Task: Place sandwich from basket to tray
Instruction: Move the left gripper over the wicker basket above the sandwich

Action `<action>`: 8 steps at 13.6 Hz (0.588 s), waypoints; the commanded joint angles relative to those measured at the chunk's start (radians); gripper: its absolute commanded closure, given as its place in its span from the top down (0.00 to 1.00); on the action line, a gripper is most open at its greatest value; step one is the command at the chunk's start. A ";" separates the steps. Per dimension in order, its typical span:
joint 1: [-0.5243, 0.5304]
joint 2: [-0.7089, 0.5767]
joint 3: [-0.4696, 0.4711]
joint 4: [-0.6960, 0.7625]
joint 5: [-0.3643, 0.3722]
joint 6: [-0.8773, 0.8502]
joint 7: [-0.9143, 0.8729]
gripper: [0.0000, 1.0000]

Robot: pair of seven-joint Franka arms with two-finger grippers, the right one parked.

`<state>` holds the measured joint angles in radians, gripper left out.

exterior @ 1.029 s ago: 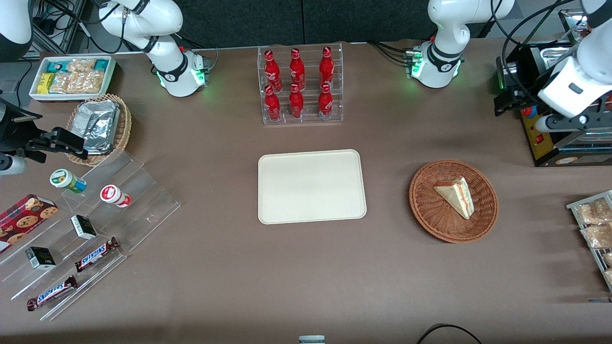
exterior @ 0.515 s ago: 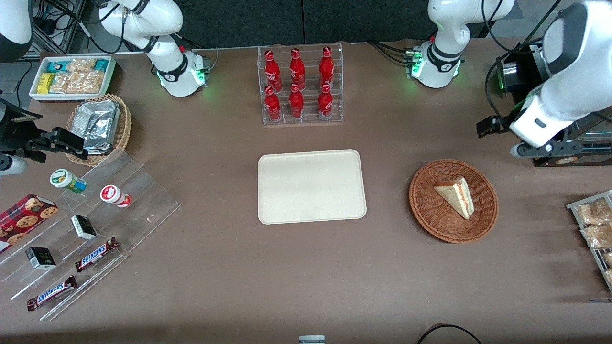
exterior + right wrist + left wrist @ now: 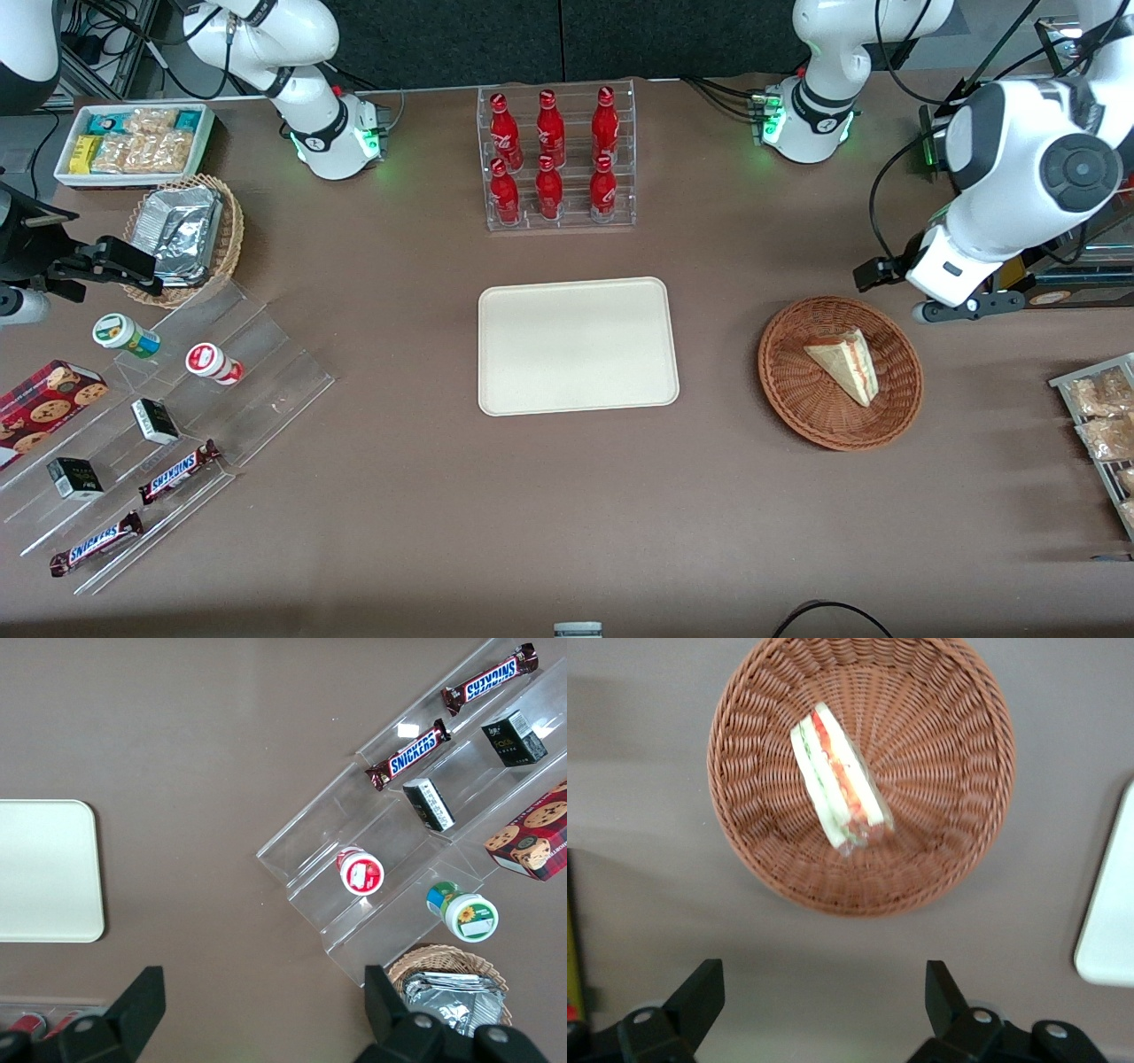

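The sandwich [image 3: 845,363] is seen lying inside the basket [image 3: 797,403], slightly toward the rim that faces the working arm's end of the table, with its red and cream filling stripe turned upward. The basket rests on the brown table [image 3: 567,514], well apart from the tray [image 3: 578,346], which lies at about nine o'clock from it in the front view. The gripper [image 3: 819,1003] is held above the table just outside the basket rim, at about one o'clock from the basket in the front view; its fingers [image 3: 698,994] are spread wide apart and nothing is gripped. A rack of red bottles [image 3: 556,158] stands farther from the front camera than the tray.
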<state>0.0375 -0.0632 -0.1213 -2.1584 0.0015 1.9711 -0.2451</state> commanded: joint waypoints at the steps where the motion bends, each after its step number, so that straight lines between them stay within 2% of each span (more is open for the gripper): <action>1: 0.008 0.017 -0.006 -0.041 0.012 0.096 -0.086 1.00; 5: 0.002 0.091 -0.006 -0.046 0.015 0.238 -0.351 1.00; 8: 0.002 0.131 -0.006 -0.044 0.014 0.258 -0.370 1.00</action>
<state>0.0373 0.0482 -0.1222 -2.2039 0.0015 2.2096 -0.5775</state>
